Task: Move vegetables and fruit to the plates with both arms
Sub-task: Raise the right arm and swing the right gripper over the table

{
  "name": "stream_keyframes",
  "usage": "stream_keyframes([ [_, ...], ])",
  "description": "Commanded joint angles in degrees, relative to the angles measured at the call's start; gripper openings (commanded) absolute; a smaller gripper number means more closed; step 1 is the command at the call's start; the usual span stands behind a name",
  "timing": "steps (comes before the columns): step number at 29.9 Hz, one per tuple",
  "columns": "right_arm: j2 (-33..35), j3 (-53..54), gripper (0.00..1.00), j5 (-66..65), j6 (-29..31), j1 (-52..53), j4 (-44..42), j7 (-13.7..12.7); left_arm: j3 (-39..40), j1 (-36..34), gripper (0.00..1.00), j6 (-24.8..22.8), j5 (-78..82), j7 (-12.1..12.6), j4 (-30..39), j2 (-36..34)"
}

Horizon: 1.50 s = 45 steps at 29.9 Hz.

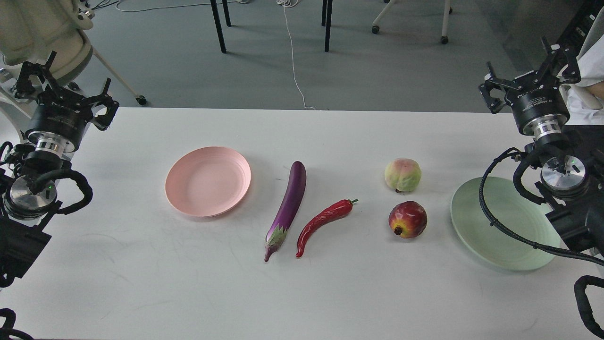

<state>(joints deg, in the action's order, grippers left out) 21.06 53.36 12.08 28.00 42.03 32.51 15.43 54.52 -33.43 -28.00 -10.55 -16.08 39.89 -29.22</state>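
Centrally on the white table [141,283] lie the two vegetables, side by side without touching. The eggplant [289,206] has its long axis running near-to-far with a slight lean; the pale calyx and stem point toward the near edge, the rounded purple tip toward the far edge. The red chili [322,223] lies on a shallower diagonal, green stem up and to the right, pointed tip toward the near edge. Both skins are glossy.

Right of them: the peach [402,174], round, pale green with pink blush, and just nearer, apart from it, the pomegranate [407,219], dark red, crown facing near-left.

The pink plate [208,181] sits left of the eggplant, matte, empty. The pale green plate [500,222] sits at the right, partly covered by the right arm's cable and joints.

The left gripper [66,89] is raised over the far-left table corner, fingers spread, empty. The right gripper [526,78] is raised past the far-right corner, fingers likewise apart, holding nothing. Wide bare tabletop along the near edge.
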Motion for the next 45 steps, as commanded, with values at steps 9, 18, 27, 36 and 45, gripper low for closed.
stream_keyframes([
  [9,2.14,-6.85,0.99,-0.04,0.00,3.49,0.62,0.04,-0.12,-0.06,0.99,0.00,0.00,-0.09,0.02,-0.05],
  [18,9.61,-33.02,0.99,-1.09,0.00,23.95,1.24,-0.05,-0.12,0.21,0.98,0.00,0.09,0.26,0.02,-0.32],
  [27,7.33,-63.09,0.99,-16.71,0.00,44.97,6.68,-0.13,-0.12,0.30,0.99,0.00,-0.08,-0.09,0.02,-1.37],
  [36,7.16,-73.65,0.99,-42.80,0.00,50.43,16.78,-0.48,0.06,0.47,0.99,0.00,-0.35,-0.27,0.02,-1.37],
  [45,-4.60,-93.50,0.99,-60.59,0.00,55.27,17.42,0.13,0.14,0.56,0.98,0.00,-0.70,-0.36,-0.07,-1.37],
])
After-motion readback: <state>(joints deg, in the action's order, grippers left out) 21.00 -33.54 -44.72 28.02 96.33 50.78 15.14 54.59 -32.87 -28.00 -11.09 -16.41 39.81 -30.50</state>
